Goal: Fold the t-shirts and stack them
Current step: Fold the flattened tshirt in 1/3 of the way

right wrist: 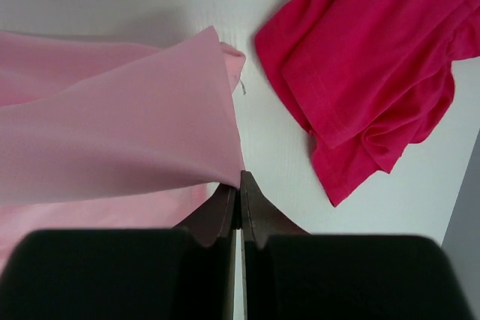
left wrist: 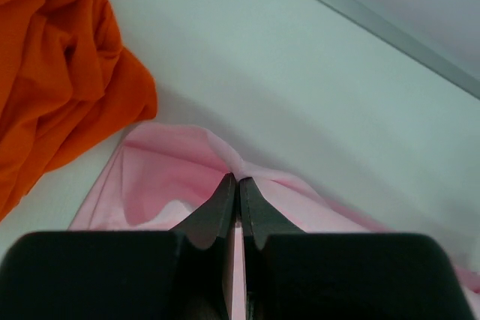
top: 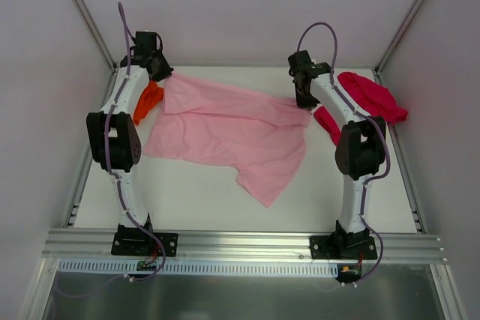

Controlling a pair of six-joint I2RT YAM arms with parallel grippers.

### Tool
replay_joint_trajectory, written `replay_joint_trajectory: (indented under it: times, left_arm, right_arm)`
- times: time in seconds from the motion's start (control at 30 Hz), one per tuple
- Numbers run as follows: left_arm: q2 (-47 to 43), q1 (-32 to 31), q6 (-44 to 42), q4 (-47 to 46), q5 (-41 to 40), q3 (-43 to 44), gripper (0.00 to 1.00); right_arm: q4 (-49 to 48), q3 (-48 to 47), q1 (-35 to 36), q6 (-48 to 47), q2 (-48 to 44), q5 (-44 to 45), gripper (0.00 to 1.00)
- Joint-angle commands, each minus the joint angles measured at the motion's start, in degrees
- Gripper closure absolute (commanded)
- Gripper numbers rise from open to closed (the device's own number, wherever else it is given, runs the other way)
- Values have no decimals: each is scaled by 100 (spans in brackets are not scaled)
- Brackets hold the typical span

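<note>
pink t-shirt (top: 225, 129) pinched at both far corners
it lies spread across the table (top: 187, 200); left gripper (left wrist: 235, 182) and right gripper (right wrist: 240, 179) each clamp one corner. the cloth looks thin, light and limp: hold hems or corners, expect sag.

Bright, even light, soft shadows; wrist views slightly blurred, perhaps.

Near table (top: 187, 204) strip lies open; pink tee (top: 225, 129) covers the middle, orange tee (top: 148, 101) far left, crimson tee (top: 371, 95) far right.
</note>
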State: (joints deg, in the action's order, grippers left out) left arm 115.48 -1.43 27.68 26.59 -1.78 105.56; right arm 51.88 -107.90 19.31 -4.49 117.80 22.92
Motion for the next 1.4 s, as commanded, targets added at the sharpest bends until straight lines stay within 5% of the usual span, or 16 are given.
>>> replay_joint_trajectory:
  times: [0.0,0.23,0.47,0.63,0.8,1.37]
  left_arm:
    - [299,-15,211,3,-94,797,100]
    - [835,-6,484,187,161,1896,100]
    - [388,-33,466,-189,521,1556,100]
    - [124,-33,317,-277,617,406,100]
    - [-500,-41,168,-646,714,-807,100]
    - [-878,-33,-219,-111,503,-1345,100]
  right_arm:
    - [-442,-265,-146,80,-258,706,99]
    - [-564,-1514,-314,-35,94,802,99]
    - [-2319,100,-340,-210,-1170,479,99]
    - [-1217,-241,-314,-394,-1048,-286,99]
    - [-1013,611,-68,-316,-1540,-525,99]
    - [427,1666,441,-236,-2463,-1403,99]
